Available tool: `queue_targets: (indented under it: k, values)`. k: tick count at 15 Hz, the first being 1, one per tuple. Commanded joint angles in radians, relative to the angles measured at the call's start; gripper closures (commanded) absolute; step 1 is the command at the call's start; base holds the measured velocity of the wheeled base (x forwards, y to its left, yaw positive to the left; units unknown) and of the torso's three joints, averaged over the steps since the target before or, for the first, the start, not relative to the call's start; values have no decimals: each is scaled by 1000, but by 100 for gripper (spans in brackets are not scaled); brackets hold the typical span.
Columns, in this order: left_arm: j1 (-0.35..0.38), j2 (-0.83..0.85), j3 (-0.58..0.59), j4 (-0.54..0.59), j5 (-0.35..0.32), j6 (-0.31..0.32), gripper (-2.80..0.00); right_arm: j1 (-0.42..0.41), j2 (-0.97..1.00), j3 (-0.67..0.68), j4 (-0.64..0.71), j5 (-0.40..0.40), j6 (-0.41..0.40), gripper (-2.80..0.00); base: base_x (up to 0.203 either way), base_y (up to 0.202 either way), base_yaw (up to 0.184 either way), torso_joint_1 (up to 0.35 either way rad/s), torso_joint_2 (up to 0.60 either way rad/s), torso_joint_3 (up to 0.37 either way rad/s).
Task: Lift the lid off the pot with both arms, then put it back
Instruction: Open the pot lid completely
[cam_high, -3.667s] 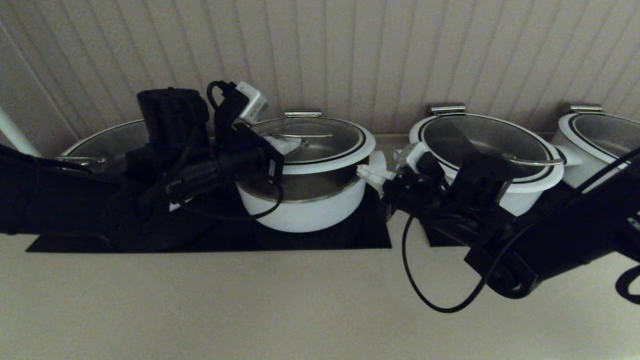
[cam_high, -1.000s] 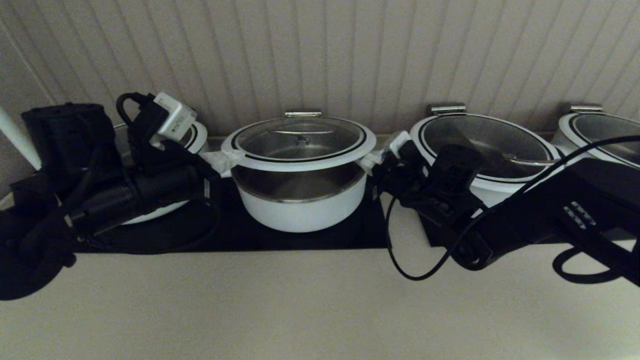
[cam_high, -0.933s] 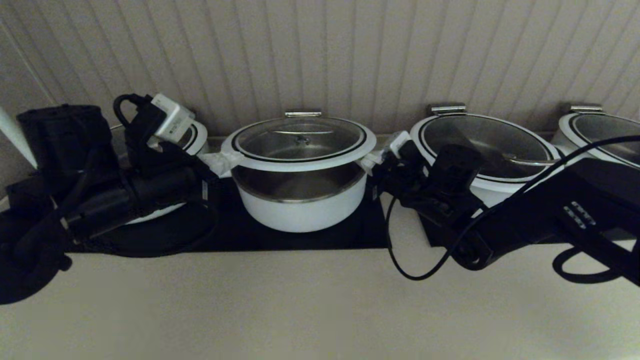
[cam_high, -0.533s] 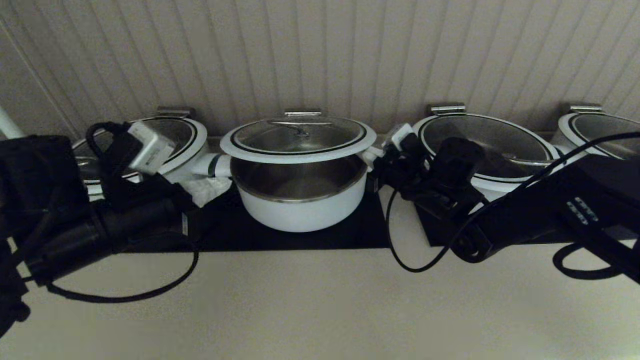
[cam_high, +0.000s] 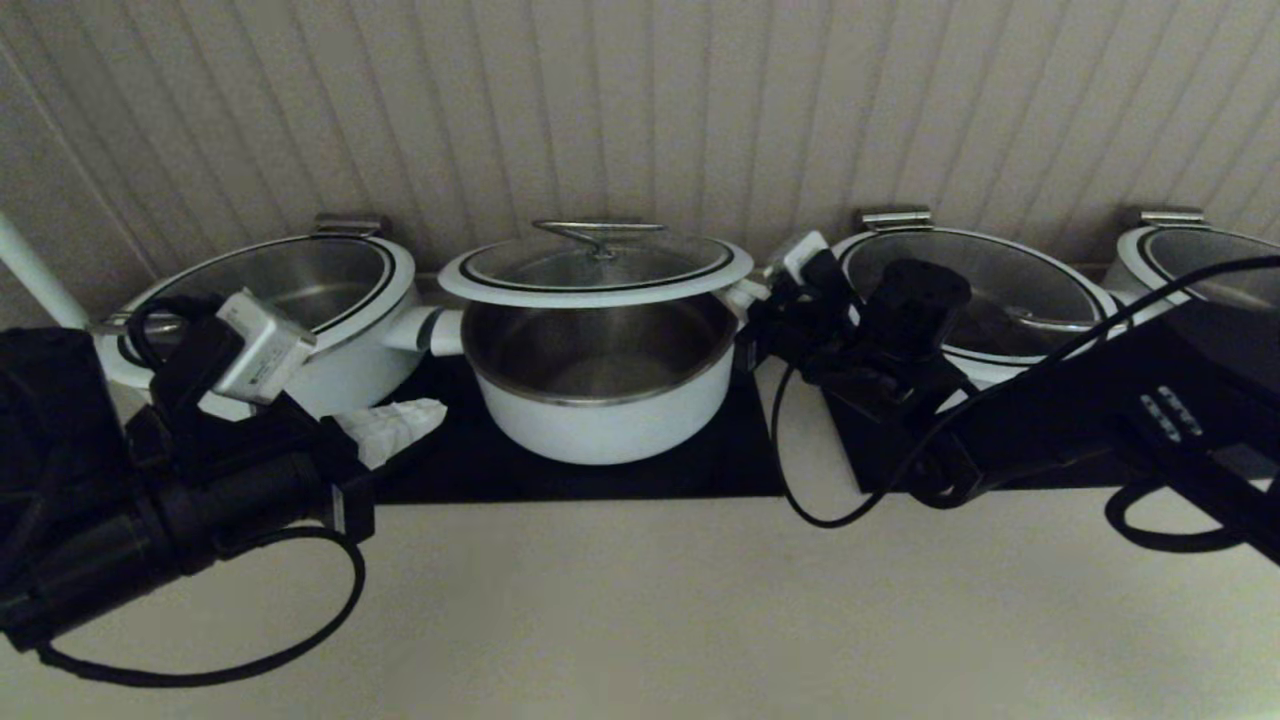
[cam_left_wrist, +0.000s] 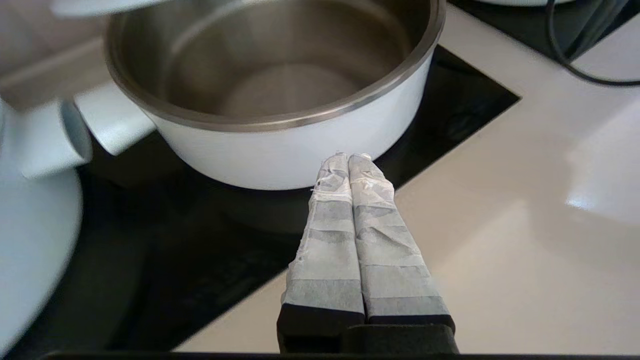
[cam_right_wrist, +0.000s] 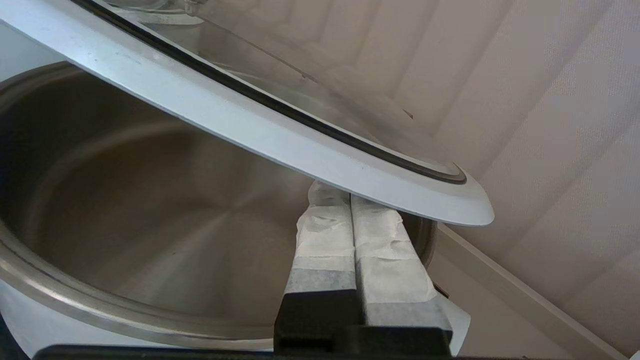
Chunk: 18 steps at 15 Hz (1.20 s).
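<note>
The lid (cam_high: 600, 268), glass with a white rim and a steel bar handle (cam_high: 597, 232), hangs tilted above the open pot (cam_high: 600, 420). My right gripper (cam_high: 750, 291) is shut, and its tips sit under the lid's right rim. In the right wrist view the rim (cam_right_wrist: 280, 135) lies over the tips of the right gripper (cam_right_wrist: 350, 197), above the pot's steel inside (cam_right_wrist: 125, 200). My left gripper (cam_high: 400, 425) is shut and empty, low at the pot's front left, away from the lid. The left wrist view shows the left gripper (cam_left_wrist: 348, 159) close to the pot's white wall (cam_left_wrist: 280, 150).
Wider white pots stand on the left (cam_high: 300, 300), right (cam_high: 980, 290) and far right (cam_high: 1190, 270). The pots sit on black cooktop panels (cam_high: 600, 480) in a beige counter (cam_high: 640, 600). A panelled wall rises just behind. The right arm's cable loops over the counter.
My left gripper has left the lid's left edge and dropped towards the front left. The lid has risen further above the pot on my right gripper.
</note>
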Motion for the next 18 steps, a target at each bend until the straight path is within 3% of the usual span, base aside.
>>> queue_targets:
  k: [1, 5, 10, 18]
  values:
    - [-3, 36, -15, -7, -1, -24, 0, 0, -8, -1, -8, 3, -2, 0, 0, 0, 0, 0, 0, 0]
    - [-23, 96, -53, -41, -1, -66, 0, 0, -16, -1, -7, 3, -2, 0, 0, 0, 0, 0, 0, 0]
    - [-27, 262, -115, -255, 2, -78, 0, 2, -18, 0, -7, 3, -2, 0, 0, 0, 0, 0, 0, 0]
    - [-26, 393, -300, -266, 25, -78, 0, 5, -28, 1, -8, 4, -4, 0, 0, 0, 0, 0, 0, 0]
